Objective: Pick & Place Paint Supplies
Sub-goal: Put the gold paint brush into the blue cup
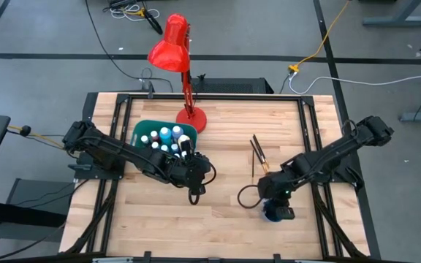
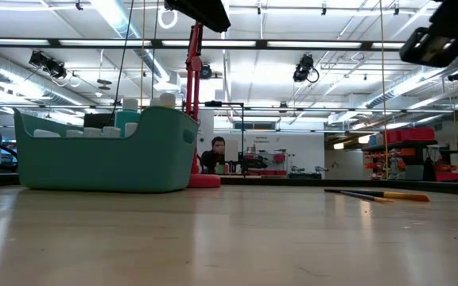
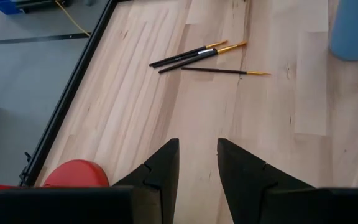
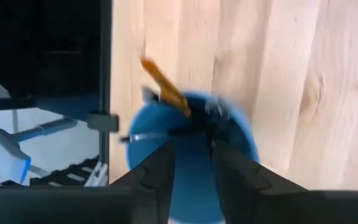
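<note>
Wooden planks are making up the table (image 1: pixel 225 212), seen from above, with a red lamp (image 1: pixel 174 51) standing at its back edge. A teal bin (image 1: pixel 143 131) beside the lamp base is holding white-capped paint bottles (image 1: pixel 168 136). The left hand (image 1: pixel 194 191) is hovering just in front of the bin. Loose paintbrushes (image 1: pixel 258 155) are lying right of centre. The right hand (image 1: pixel 278 210) is hanging over a blue cup (image 1: pixel 275 214) near the front.

At table height, the bin (image 2: pixel 106 155) is sitting at left and the brushes (image 2: pixel 376 195) at right.

Past the left wrist, the left hand (image 3: pixel 197 163) is showing its fingers slightly apart and empty, with three brushes (image 3: pixel 204 59) lying well ahead.

Past the right wrist, the right hand (image 4: pixel 191 165) is standing with fingers slightly apart directly over the cup (image 4: pixel 191 149), a brush (image 4: pixel 163 87) inside leaning on the rim.
</note>
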`<action>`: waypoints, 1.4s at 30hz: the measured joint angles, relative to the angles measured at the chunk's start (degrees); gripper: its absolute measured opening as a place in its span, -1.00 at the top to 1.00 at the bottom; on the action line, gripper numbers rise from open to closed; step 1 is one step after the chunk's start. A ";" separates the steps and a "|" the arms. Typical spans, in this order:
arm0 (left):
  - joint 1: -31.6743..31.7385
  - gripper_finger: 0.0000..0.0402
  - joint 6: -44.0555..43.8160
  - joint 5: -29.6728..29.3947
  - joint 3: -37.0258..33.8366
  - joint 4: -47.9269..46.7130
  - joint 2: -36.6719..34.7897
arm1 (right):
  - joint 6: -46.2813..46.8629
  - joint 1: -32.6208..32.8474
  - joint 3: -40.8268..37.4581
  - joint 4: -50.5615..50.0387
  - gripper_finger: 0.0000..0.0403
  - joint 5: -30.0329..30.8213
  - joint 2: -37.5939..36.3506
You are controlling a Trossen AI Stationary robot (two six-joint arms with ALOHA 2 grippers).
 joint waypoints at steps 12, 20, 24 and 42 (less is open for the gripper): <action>-0.02 0.43 0.09 -0.01 0.00 -0.01 0.00 | -5.25 -5.00 3.39 -4.45 0.46 -3.94 -0.04; -0.02 0.43 1.07 0.00 0.00 -0.02 0.00 | -16.70 -7.36 12.48 -17.37 0.43 8.26 -0.10; -0.01 0.43 1.35 0.00 0.00 -0.02 0.00 | -18.28 -11.78 12.91 -23.93 0.41 15.61 -0.18; -0.02 0.43 0.08 -4.17 -0.04 -12.19 -3.16 | -22.52 -32.28 -5.26 -9.78 0.42 19.19 -5.95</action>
